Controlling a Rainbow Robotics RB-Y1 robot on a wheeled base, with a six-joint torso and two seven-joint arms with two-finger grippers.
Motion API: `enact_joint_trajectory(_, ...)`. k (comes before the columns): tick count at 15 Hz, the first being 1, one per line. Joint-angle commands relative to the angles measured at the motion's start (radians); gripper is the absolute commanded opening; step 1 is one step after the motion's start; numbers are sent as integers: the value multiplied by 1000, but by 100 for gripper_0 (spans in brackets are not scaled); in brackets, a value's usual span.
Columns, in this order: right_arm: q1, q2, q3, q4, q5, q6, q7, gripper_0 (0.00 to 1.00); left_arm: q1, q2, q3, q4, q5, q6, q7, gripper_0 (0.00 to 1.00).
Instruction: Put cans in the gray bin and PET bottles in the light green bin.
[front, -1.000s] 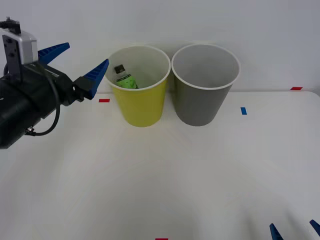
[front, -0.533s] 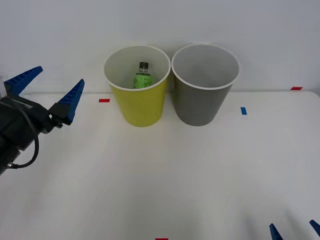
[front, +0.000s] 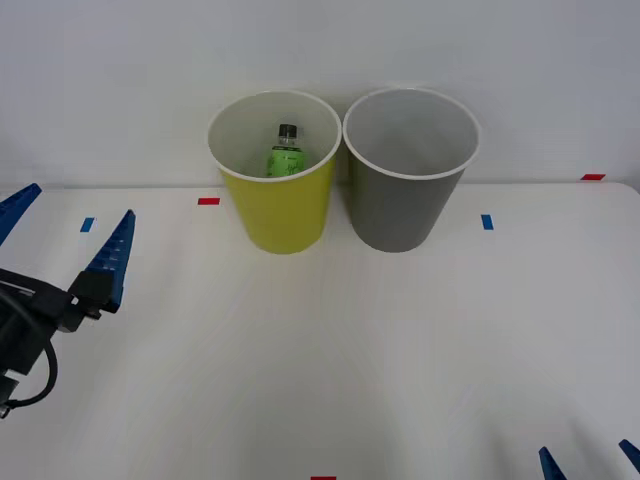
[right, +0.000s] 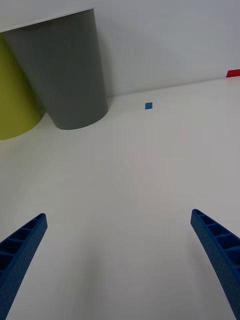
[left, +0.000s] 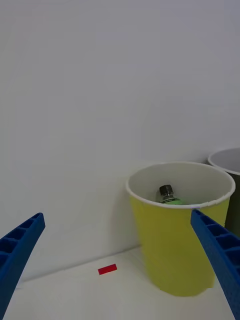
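Lighting is bright, even and diffuse, with no glare on the white table (front: 400, 350). Both bins (front: 405, 165) cast only faint, soft shadows at their bases. All views are sharp, without visible blur.

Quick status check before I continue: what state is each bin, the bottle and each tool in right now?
light green bin: upright on the table, holds the bottle.
PET bottle: upright inside the light green bin, black cap on.
gray bin: upright, right beside the light green bin, nothing seen inside.
left tool: open, empty, at the table's left edge, away from the bins.
right tool: open, empty, low at the table's near right corner.
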Motion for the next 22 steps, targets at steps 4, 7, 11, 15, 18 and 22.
enact_joint_trajectory(4,0,0,0,0,0,0,0,100,118,-29,-7,1,-28,-58,-6,100)
enact_joint_trajectory(7,0,0,0,0,0,0,0,100,138,-51,-87,78,-140,-223,8,100)
enact_joint_trajectory(11,0,0,0,0,0,0,0,100,218,-86,-127,164,-323,-323,218,100)
enact_joint_trajectory(15,0,0,0,0,0,0,0,100,344,-146,-124,167,-441,-328,316,100)
enact_joint_trajectory(18,0,0,0,0,0,0,0,100,396,-167,-124,172,-455,-332,310,100)
enact_joint_trajectory(22,0,0,0,0,0,0,0,100,396,-173,-151,307,-478,-487,302,100)
